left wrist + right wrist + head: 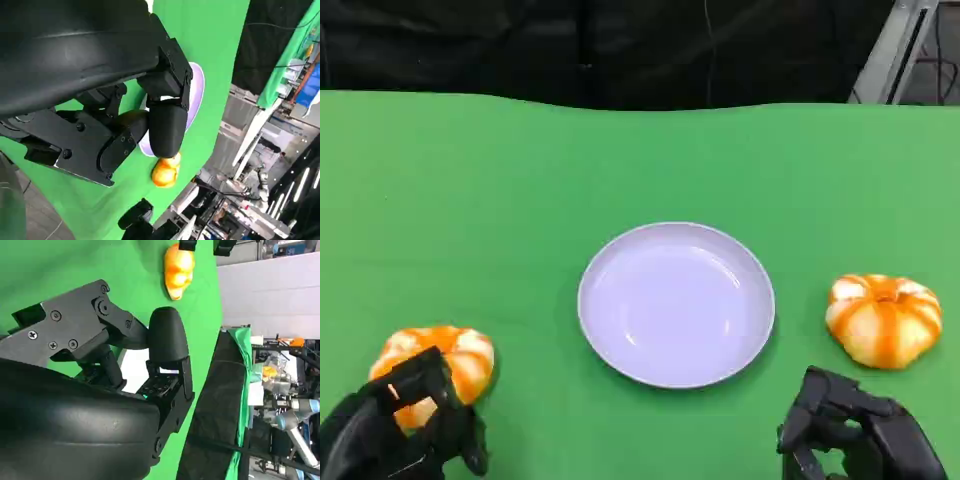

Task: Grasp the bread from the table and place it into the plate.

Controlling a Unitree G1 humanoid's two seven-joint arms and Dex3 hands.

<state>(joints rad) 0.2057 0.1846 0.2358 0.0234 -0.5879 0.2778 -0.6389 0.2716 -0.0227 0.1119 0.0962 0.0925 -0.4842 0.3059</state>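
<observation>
Head view, round orange-and-white striped bread, right of lilac plate

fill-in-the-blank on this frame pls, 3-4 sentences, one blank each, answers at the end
1. The round plate lies on a table covered in ____ cloth.
2. The plate holds ____ pieces of bread.
3. The left hand is at the bread on the robot's ____ side.
4. The right hand sits near the other bread but does not ____ it.

Missing words: green; no; left; touch
</observation>
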